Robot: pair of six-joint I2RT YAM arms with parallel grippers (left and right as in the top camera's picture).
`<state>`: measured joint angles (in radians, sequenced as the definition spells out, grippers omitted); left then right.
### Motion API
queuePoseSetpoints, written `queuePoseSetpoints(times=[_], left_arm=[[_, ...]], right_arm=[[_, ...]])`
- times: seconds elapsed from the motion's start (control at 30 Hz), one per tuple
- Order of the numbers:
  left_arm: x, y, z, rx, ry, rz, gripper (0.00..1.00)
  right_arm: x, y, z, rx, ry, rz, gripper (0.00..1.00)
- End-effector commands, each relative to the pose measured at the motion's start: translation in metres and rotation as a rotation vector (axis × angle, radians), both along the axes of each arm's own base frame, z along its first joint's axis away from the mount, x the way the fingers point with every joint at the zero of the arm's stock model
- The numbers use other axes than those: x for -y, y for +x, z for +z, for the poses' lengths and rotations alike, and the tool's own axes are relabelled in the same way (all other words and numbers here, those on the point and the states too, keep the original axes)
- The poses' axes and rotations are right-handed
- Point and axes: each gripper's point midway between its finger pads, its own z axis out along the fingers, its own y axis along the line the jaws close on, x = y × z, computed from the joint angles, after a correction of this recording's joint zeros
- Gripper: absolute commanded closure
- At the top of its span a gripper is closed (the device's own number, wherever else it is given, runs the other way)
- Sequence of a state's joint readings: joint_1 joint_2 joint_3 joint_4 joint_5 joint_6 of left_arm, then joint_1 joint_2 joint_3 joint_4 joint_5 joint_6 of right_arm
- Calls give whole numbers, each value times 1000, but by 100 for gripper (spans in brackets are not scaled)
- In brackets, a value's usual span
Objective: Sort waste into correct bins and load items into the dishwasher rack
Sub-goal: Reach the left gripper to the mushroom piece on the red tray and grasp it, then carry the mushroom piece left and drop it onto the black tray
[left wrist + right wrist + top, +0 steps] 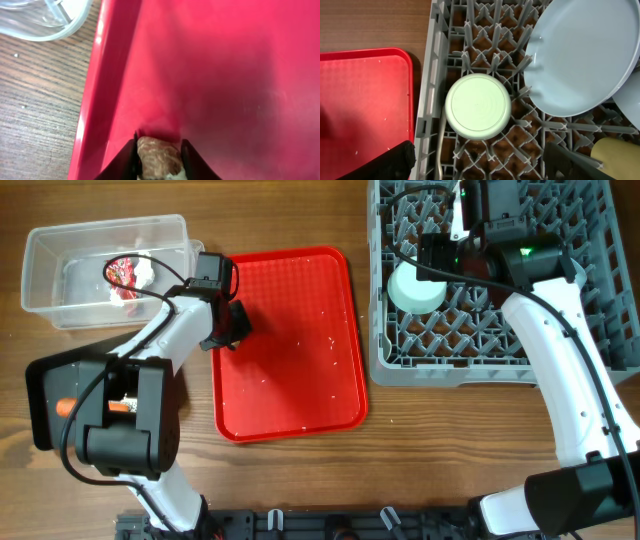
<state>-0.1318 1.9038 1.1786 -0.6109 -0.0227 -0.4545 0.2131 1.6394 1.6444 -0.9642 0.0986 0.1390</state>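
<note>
My left gripper point(159, 152) is shut on the small brownish food lump point(159, 161), low over the left edge of the red tray point(215, 75); overhead it point(228, 330) sits at that edge. The clear tub point(60, 250) holds the red wrapper point(122, 272) and white tissue point(145, 268). The black tray point(48, 380) holds the carrot point(65, 406). My right gripper point(480, 167) is open and empty above the grey rack point(427, 100). In the rack are the upturned pale green bowl point(478, 106), the pale blue plate point(582, 55) and the yellow cup point(620, 155).
Loose rice grains point(330, 340) are scattered on the red tray point(300, 380). The left arm's forearm covers part of the black tray. The rack point(400, 365) stands right beside the red tray's right edge.
</note>
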Motion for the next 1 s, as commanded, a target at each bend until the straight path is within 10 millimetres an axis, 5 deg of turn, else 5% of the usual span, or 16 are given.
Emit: queuePoseSetpoints(times=[0.0,0.17,0.47,0.67,0.97], left_arm=[[1,-5,-3,-28,-2,-8,86],[0,-11,13,-23,-3,-8,94],[-27,-36,76,18,4,56,96],[-89,-52,96,26,86,216,96],[-197,-66,86,46,95,543,95]], right_arm=[[1,1,3,10,3,-23,16],[1,1,3,10,3,-23,16],[2,1,3,10,2,-23,16],[1,2,3,12,2,-22,16],[1,1,3,10,3,-23,15]])
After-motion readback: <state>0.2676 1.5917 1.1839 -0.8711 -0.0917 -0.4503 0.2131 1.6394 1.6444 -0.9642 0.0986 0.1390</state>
